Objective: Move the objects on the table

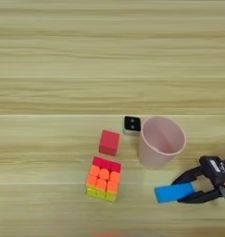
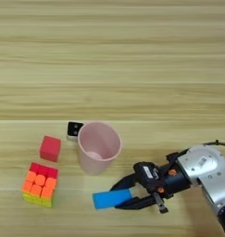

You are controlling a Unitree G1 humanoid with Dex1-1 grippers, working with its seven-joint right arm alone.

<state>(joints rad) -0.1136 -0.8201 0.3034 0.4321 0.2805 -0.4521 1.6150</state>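
My right gripper (image 2: 122, 195) comes in from the right edge, low in the scene, silver forearm (image 2: 207, 171) behind it. Its two black fingers (image 2: 128, 182) are closed around the right end of the blue bar (image 2: 112, 198), one finger along the far edge, one along the near edge. The bar pokes out to the left of the fingertips, flat face up, slightly tilted with its right end a bit further from me. Can't tell if the bar touches the table (image 2: 112, 55) or sits just above it.

Pink cup (image 2: 99, 147) stands upright, mouth open, just beyond and left of the bar, apart from it. Something pale shows at the bottom inside the cup, can't tell what.

Small black-and-white block (image 1: 132, 124) sits just beside the cup's far left rim, looks like touching or nearly. Can't make out what it is.

Plain red cube (image 1: 109, 142) sits left of the cup, near it with a gap. Puzzle cube (image 1: 104, 178) with red, orange and yellow rows lies just nearer to me than the red cube, close but apart. Both are well left of the bar.

Far half of the table shows only wood grain and a plank seam running left to right behind the cup.
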